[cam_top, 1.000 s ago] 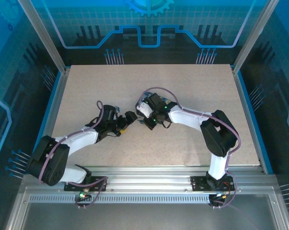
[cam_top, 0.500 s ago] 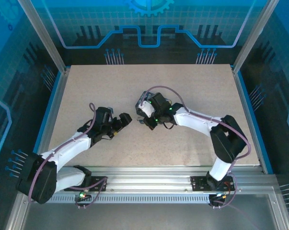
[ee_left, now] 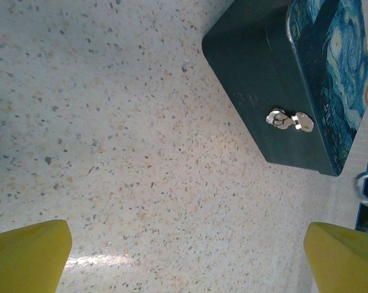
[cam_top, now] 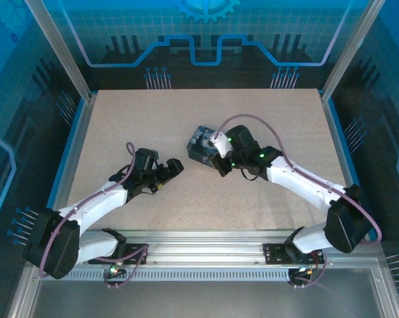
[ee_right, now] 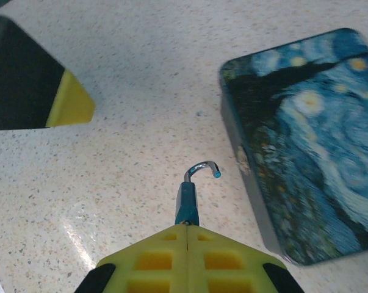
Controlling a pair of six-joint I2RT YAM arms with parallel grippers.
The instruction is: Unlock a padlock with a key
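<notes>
The arms have drawn apart: the left fingers [ee_left: 25, 256] are spread and empty, while the right fingers [ee_right: 153, 259] stay clamped on the padlock [ee_right: 188, 204] beside the tin [ee_right: 306, 140], its shackle [ee_right: 202, 166] hooking free, so it looks unlocked.

Bright, even light from above, soft shadows. There's a glare streak on the counter [ee_left: 171, 152] close beside the left pincer [ee_left: 184, 262] — its yellow tips are blurry up close.

Tin [cam_top: 199, 142] on table [cam_top: 133, 119], near padlock [ee_right: 187, 204]
</notes>
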